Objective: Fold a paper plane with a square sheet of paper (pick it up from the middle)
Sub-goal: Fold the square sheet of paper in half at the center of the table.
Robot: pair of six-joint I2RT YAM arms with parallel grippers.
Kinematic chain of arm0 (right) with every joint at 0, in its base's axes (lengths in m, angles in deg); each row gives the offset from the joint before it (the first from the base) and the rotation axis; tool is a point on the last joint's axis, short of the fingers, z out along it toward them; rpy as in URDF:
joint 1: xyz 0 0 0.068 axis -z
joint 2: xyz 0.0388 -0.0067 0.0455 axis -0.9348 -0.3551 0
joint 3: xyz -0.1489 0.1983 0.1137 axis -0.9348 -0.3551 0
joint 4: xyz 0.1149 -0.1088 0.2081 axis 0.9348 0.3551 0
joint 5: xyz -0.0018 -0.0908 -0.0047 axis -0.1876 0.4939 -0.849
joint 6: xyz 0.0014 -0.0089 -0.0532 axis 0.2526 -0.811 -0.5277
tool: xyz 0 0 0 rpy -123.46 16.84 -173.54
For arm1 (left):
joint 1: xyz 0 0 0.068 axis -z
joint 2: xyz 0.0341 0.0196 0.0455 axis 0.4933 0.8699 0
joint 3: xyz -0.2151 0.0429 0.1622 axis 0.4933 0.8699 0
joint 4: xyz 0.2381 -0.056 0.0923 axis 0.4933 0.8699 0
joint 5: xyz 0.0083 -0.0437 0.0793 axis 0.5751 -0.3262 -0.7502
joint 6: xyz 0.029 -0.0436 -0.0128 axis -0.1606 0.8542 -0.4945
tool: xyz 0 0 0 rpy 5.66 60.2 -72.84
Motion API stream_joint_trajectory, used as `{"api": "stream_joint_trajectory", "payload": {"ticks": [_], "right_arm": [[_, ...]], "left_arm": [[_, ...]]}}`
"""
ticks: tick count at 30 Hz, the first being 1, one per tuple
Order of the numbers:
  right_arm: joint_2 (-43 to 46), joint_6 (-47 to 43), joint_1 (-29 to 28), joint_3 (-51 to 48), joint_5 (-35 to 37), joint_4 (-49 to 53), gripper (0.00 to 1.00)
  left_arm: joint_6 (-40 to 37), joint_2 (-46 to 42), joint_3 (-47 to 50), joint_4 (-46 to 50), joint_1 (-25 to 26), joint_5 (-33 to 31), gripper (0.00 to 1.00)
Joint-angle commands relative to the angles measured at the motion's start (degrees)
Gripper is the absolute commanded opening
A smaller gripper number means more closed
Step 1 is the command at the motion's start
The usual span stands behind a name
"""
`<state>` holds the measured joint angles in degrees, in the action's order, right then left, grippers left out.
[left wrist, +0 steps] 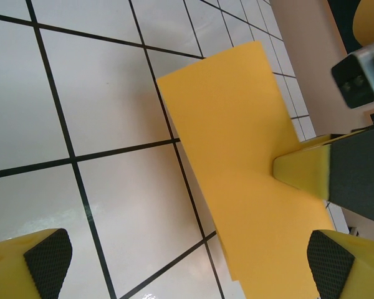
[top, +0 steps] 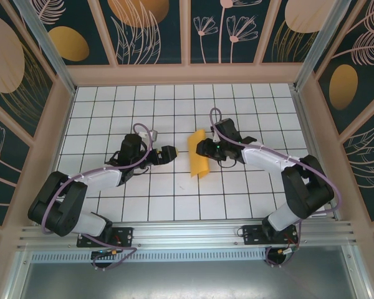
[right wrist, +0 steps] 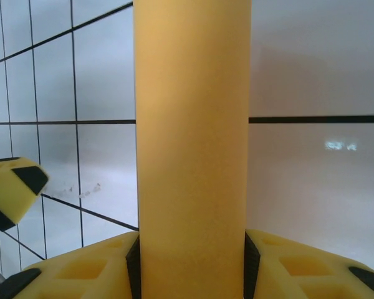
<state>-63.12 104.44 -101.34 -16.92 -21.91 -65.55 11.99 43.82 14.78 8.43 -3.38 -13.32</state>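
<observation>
pinching the square sheet of paper [right wrist: 192, 124] near mid-worktop, the right gripper [right wrist: 192, 268] is holding it bowed into a long strip. the left gripper [top: 169, 153] is hovering spread wide just beside it. judgement: edges are needing alignment before any creasing. the worktop [top: 249, 187] is showing white gridded tiles, with patterned walls [top: 153, 31] enclosing it.
</observation>
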Motion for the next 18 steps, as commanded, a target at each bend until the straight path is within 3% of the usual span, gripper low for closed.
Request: {"api": "stream_joint_trajectory", "payload": {"ticks": [1, 11, 18], "right_arm": [[1.70, 2.52, 0.45, -4.11, -4.09, -7.15, 0.46], [4.02, -0.05, 7.38, -11.06, -3.16, -5.47, 0.57], [4.72, -3.11, 8.96, -10.42, -0.03, 0.15, 0.68]], "left_arm": [[0.35, -0.51, -1.58, -0.40, 0.24, 2.45, 0.98], [-0.11, 1.25, -4.07, 1.52, 3.04, 2.67, 0.98], [1.00, 5.20, -7.38, 2.09, 7.12, 0.61, 0.88]]}}
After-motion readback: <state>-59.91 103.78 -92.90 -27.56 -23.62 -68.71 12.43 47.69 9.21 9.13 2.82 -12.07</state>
